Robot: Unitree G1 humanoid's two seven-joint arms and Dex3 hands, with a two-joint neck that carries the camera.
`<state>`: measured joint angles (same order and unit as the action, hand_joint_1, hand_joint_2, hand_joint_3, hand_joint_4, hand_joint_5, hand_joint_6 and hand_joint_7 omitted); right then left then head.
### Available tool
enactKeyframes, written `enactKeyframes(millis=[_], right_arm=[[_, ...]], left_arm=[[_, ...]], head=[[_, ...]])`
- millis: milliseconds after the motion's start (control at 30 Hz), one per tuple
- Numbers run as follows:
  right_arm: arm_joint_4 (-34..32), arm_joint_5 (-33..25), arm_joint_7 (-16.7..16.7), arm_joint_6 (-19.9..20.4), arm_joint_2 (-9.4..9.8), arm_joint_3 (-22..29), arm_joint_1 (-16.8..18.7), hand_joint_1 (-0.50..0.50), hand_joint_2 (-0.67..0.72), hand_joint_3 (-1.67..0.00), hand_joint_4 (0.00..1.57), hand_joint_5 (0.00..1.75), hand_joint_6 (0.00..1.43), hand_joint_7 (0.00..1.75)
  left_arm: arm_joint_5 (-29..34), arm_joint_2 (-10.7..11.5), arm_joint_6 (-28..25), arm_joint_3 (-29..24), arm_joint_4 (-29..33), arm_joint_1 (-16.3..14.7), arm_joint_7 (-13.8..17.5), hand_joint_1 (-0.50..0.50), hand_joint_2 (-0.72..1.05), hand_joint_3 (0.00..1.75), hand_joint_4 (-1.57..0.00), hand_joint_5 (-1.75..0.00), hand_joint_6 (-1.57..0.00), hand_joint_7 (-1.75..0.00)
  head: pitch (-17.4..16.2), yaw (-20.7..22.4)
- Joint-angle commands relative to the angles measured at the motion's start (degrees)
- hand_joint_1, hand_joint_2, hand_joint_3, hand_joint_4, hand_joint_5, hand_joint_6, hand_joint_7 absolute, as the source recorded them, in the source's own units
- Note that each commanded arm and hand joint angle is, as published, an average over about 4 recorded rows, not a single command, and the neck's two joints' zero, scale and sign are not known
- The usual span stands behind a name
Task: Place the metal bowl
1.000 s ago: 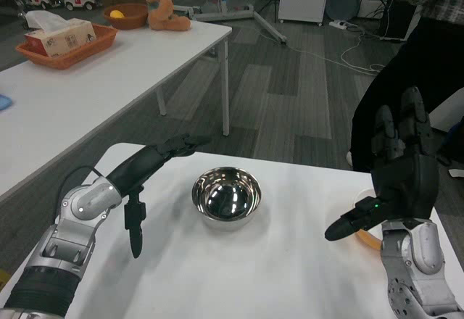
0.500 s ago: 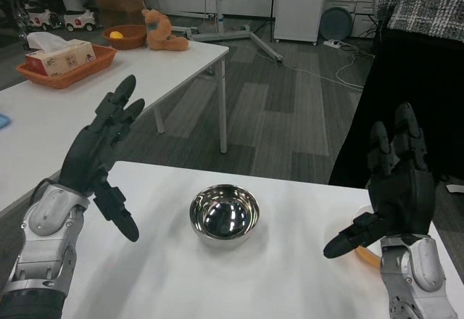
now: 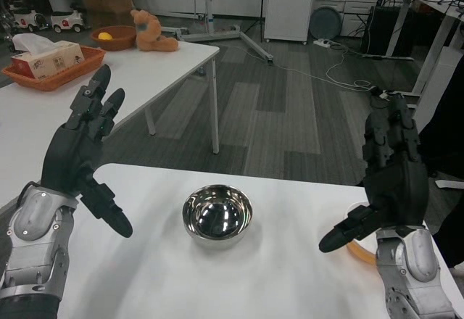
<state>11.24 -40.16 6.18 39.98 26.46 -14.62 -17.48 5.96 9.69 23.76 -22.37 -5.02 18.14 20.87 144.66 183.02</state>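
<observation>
The metal bowl (image 3: 217,221) stands upright on the white table (image 3: 217,283), near the middle of it, shiny and empty. My left hand (image 3: 80,156) is raised to the left of the bowl, fingers spread, holding nothing. On the right my right hand (image 3: 388,177) is lifted above the table's right side, fingers up and apart, thumb pointing toward the bowl. Neither hand touches the bowl.
An orange-rimmed object (image 3: 360,250) lies on the table partly hidden behind my right hand. A second white table (image 3: 145,61) at the back left carries an orange tray with a tissue box (image 3: 45,61), a brown bowl (image 3: 116,38) and a plush toy (image 3: 148,30). Dark clothing of a person (image 3: 442,141) shows at the right edge.
The view has tilted up and shifted. My left hand rose from low over the table to an upright spread pose. The person at the right has mostly left the picture.
</observation>
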Motion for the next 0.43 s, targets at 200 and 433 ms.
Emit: enactKeyframes(millis=[200,433], right_arm=[[-1.44,0.23,-0.20,-1.31,1.01,0.71,-1.86,-0.46,0.60,0.00,0.00,0.00,0.00,0.00],[-1.99,0.87,-0.23,-1.57,0.29,1.47,-2.70,-0.46,0.58,0.00,0.00,0.00,0.00,0.00]], left_arm=[[0.06,-0.84,0.41,-0.77,1.30,1.51,-0.30,-0.50,-0.64,0.00,0.00,-0.21,0.00,-0.05],[-1.24,-1.78,0.44,0.69,1.68,2.63,-1.01,-0.50,-0.64,0.00,0.00,-0.21,0.00,-0.07]], head=[[0.50,-1.18],[0.73,-2.58]])
